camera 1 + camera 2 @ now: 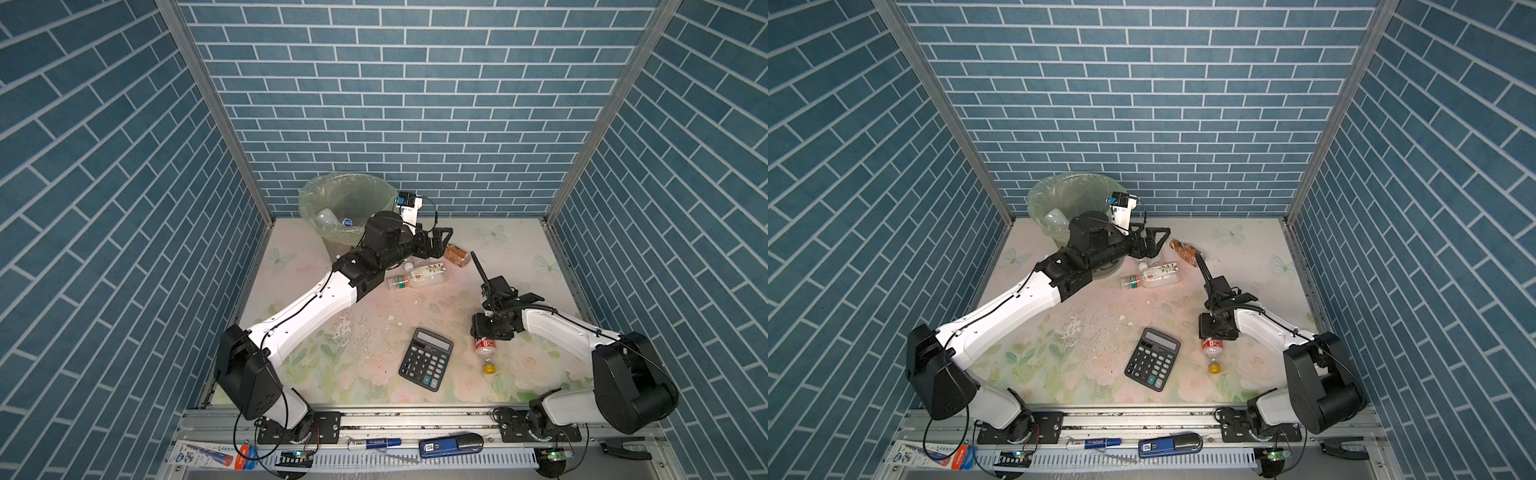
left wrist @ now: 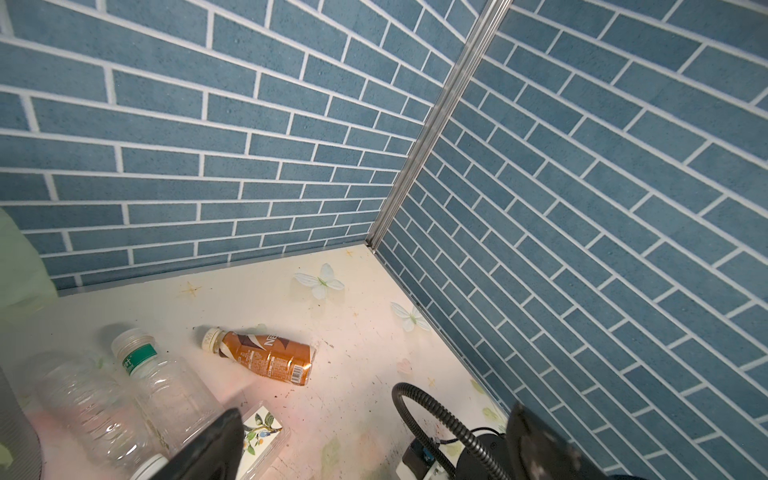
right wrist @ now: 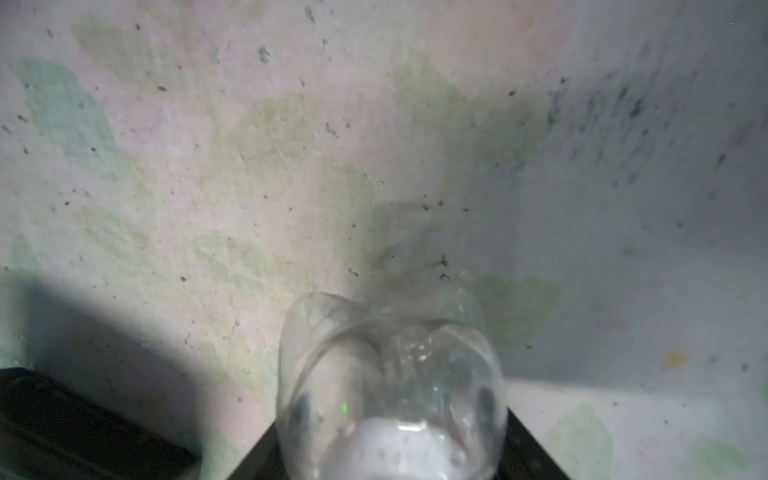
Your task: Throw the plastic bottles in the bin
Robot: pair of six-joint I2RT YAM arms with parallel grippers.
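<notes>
Some clr btls (image 1: 327,218) lie inside bin (image 1: 308,194).

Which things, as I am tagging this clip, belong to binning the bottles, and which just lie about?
Job: bin, bottles inside it, brown bottle, green-label bottle, flower-label bottle, yellow-capped bottle.
Lying about: calculator, marker.

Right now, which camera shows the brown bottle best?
The left wrist view: the brown bottle lies whole and unobstructed, close enough to make out its label. In both top views it is small and distant. The right wrist view misses it.
</notes>
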